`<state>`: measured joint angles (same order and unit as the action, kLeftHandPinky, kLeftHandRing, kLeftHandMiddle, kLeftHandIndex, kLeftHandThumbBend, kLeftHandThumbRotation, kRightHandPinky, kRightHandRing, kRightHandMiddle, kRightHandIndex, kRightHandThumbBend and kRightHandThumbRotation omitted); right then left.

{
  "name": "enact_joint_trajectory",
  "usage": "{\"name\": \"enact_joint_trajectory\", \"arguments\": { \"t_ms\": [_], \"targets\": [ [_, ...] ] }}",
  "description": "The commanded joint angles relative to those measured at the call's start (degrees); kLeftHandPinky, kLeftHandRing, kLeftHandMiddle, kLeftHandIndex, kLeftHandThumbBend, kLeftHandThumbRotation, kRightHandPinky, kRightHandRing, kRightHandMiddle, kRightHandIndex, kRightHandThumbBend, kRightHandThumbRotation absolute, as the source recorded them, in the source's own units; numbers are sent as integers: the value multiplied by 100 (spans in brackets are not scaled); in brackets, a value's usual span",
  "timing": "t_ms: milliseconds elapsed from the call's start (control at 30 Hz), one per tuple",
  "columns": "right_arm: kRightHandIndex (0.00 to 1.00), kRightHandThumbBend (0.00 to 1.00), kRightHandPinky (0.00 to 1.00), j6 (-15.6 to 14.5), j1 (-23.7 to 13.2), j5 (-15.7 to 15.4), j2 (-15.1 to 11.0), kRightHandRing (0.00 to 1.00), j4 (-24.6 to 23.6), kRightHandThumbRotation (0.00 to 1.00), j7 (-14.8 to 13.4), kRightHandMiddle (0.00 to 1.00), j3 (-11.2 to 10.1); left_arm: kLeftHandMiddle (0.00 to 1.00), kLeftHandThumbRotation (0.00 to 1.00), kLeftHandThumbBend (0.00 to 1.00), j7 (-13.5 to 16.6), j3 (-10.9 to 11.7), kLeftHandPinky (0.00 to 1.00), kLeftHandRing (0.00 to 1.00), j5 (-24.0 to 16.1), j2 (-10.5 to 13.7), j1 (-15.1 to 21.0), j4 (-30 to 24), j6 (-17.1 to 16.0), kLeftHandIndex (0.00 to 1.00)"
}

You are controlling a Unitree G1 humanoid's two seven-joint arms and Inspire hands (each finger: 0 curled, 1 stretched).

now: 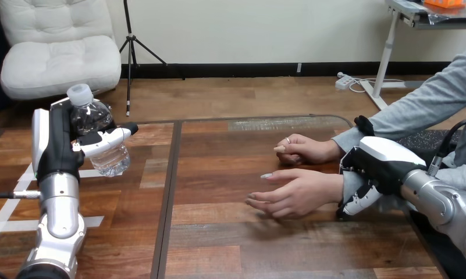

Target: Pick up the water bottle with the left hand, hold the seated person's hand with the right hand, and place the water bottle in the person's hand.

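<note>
A clear water bottle [96,131] with a white cap hangs above the table's left part, tilted, with my left hand [67,142] shut round it. At the right, the person's near hand [297,195] is held open on its side, thumb up. My right hand [373,171] sits at that hand's wrist, its fingers [358,200] curled down round the grey sleeve. The person's far hand [306,149] rests loosely closed on the table just behind.
The wooden table [219,232] has a dark seam [167,197] running front to back left of the middle. White tape strips [15,203] mark its left part. The person's grey-sleeved arm [428,102] comes in from the upper right.
</note>
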<state>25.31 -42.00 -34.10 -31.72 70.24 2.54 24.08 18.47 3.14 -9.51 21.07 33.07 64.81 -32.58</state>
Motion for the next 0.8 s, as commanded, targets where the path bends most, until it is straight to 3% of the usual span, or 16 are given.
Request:
{"name": "enact_joint_trajectory", "arguments": {
  "t_ms": [0, 767],
  "targets": [
    [36, 80, 24, 151, -156, 166, 28, 28, -119, 0, -110, 34, -163, 47, 0, 72, -1, 55, 37, 43, 30, 18, 249, -294, -163, 46],
    [34, 82, 20, 445, -113, 374, -73, 25, -352, 0, -140, 32, -430, 47, 0, 73, -47, 79, 37, 43, 74, -3, 243, -297, -193, 46]
  ]
}}
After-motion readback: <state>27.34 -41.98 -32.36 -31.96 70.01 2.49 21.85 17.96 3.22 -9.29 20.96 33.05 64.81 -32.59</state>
